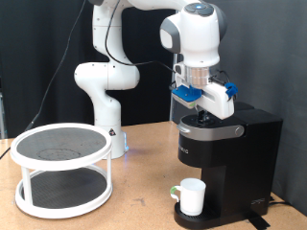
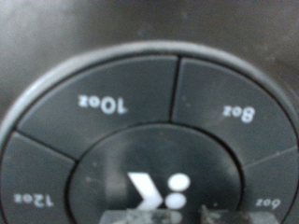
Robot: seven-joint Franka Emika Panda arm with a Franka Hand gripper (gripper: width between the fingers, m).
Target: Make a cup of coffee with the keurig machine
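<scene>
Matte-black plastic fills the wrist view: the keurig machine (image 1: 227, 155) shows its ring of size buttons (image 2: 140, 140) — "10oz", "8oz", "12oz" and "6oz" around a white logo. The gripper (image 1: 203, 111) sits down on the machine's lid; whether its fingers are parted cannot be told. The cup (image 1: 191, 196) stands on the drip base — a white two-tier rack (image 1: 62, 170) stands well apart at the exterior view's left.
</scene>
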